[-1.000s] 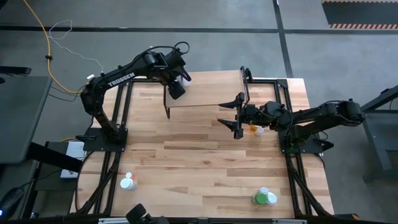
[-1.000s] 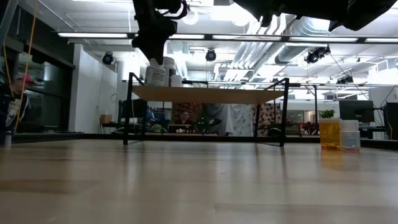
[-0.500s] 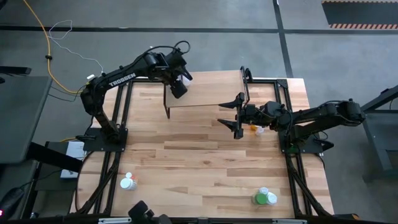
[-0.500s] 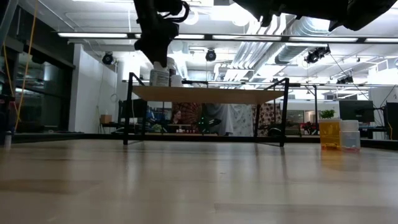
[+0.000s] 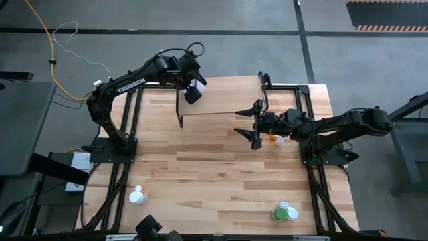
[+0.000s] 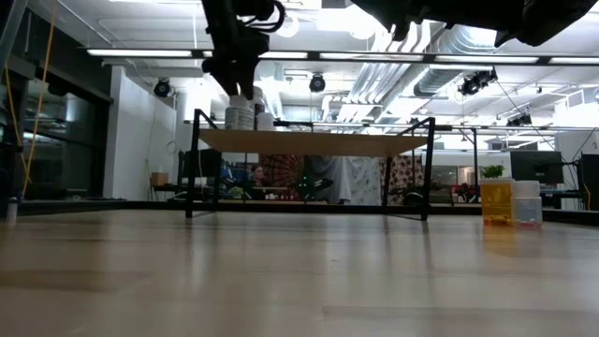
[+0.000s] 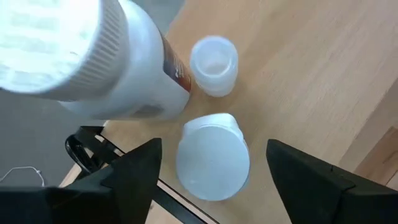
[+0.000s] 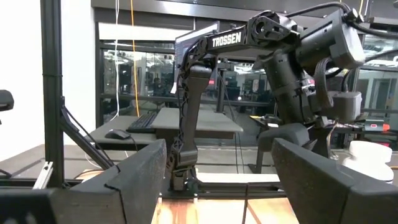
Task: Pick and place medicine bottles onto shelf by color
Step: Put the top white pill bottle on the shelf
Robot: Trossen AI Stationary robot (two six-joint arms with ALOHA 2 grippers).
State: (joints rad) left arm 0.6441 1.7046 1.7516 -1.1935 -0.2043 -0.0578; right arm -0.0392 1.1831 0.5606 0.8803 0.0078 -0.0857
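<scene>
Three white medicine bottles stand on the far left corner of the shelf [image 5: 224, 99]: a tall one [image 7: 93, 59], a small one [image 7: 213, 62] and a third [image 7: 213, 163]. My left gripper [image 7: 214, 152] points down over the third bottle. It is open, with a finger on either side of the bottle and a gap on both sides. In the low view a white bottle [image 6: 241, 114] stands on the shelf board [image 6: 309, 141] under that gripper [image 6: 239, 80]. My right gripper [image 5: 253, 125] waits open by the shelf's right end, holding nothing.
An orange bottle [image 5: 273, 139] stands on the table under my right arm. A red-topped white bottle [image 5: 138, 196] is near the front left. A green bottle [image 5: 281, 213] and a white-capped one [image 5: 291, 213] are near the front right. The table's middle is bare wood [image 5: 214, 174].
In the low view the white bottle under my left gripper has shifted a little along the shelf and come down onto the board, where it now stands upright. My right arm has kept still.
</scene>
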